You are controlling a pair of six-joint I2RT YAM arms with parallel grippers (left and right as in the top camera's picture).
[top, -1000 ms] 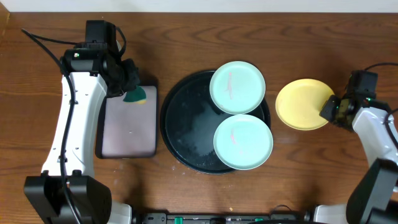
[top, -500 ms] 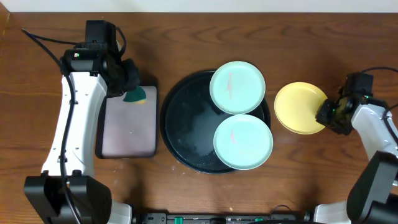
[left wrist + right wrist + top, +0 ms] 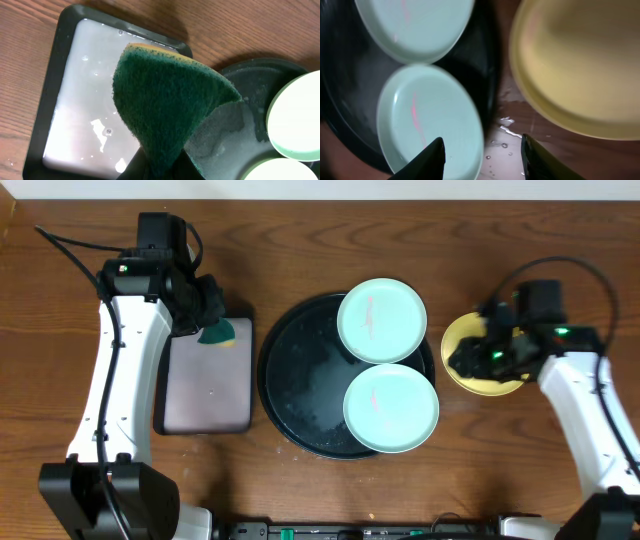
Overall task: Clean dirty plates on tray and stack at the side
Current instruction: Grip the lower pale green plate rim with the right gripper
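Two round mint plastic plates (image 3: 390, 408) sit on the round black tray (image 3: 300, 380), right gripper (image 3: 482, 147) agape, seemingly empty, above a round yellow plate (image 3: 580, 65), left gripper (image 3: 162, 167) clamping a green sponge (image 3: 170, 100).

The worktop (image 3: 300, 240) is brown wood with a plain grain and a low sheen, and small drops of water glint on it beside the yellow plate (image 3: 580, 60), which is smooth, softly glossy plastic. The upper mint plate (image 3: 381, 320) and the lower mint plate (image 3: 390, 408) look like the same smooth plastic, each streaked with pink. The round black tray (image 3: 300, 380) is glossy and wet, filmed with foam. The sponge (image 3: 165, 105) has a rough, fibrous green scouring face on yellow foam. The grey tray (image 3: 90, 115) is smooth, wet and shining inside a matt black rim.
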